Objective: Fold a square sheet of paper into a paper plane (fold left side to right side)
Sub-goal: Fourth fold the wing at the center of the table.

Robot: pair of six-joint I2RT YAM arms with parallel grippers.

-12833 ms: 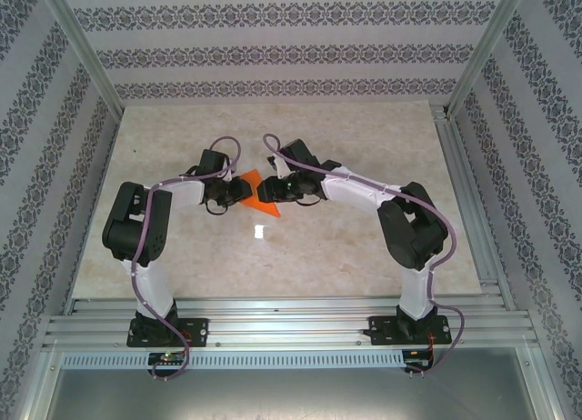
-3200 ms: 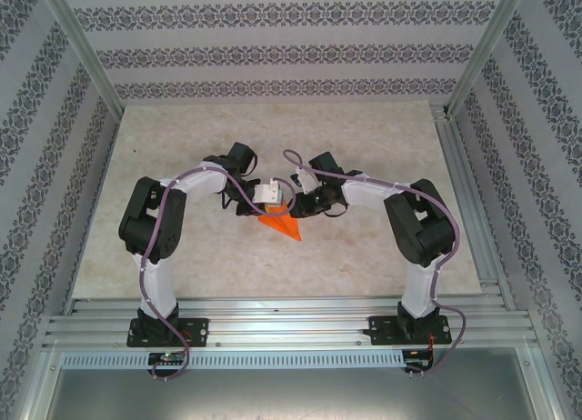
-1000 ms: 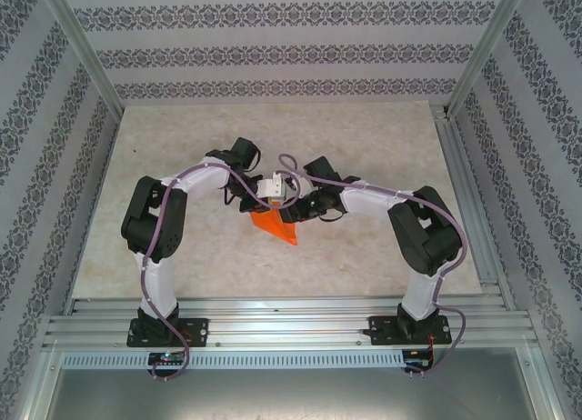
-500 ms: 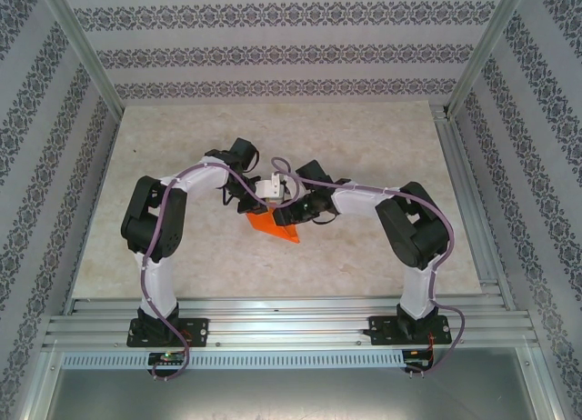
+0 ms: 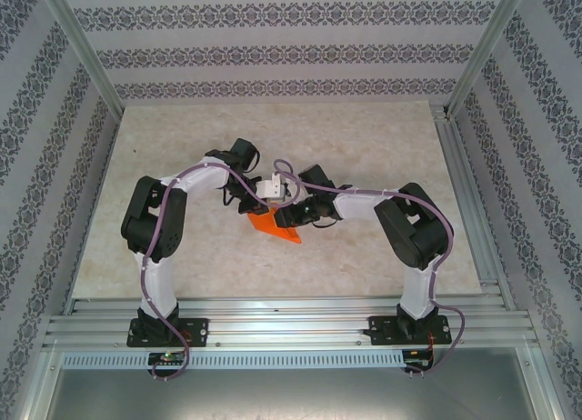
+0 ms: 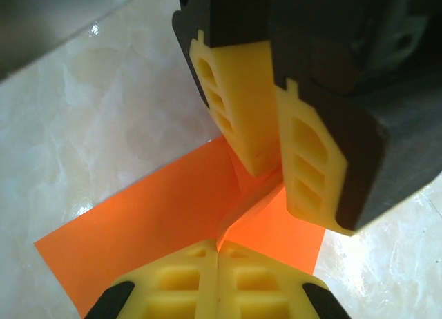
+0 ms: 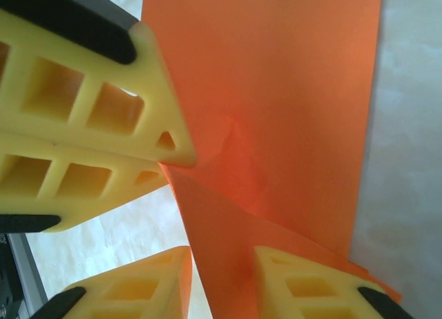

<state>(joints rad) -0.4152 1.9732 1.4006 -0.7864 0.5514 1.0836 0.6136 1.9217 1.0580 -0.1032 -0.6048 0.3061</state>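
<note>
The square sheet of paper (image 5: 275, 225) is bright orange, folded to a pointed wedge, and lies at mid-table. In the left wrist view the sheet of paper (image 6: 145, 226) has a raised fold. That fold runs into my left gripper (image 6: 219, 248), which is shut on it. My right gripper (image 7: 221, 264) stands open with the lifted flap of the sheet of paper (image 7: 276, 105) passing between its fingers. The left fingers (image 7: 103, 126) pinch the flap's corner just above. From above, the left gripper (image 5: 261, 207) and right gripper (image 5: 287, 215) meet over the paper.
The marble tabletop (image 5: 182, 147) has bare room all round the paper. Aluminium rails (image 5: 462, 193) run along the right side and the near edge. Patterned walls close in the left, back and right.
The right gripper has shifted a little left, closer to the left gripper, and its jaws have narrowed around the flap. The left gripper stays clamped; the paper has barely moved.
</note>
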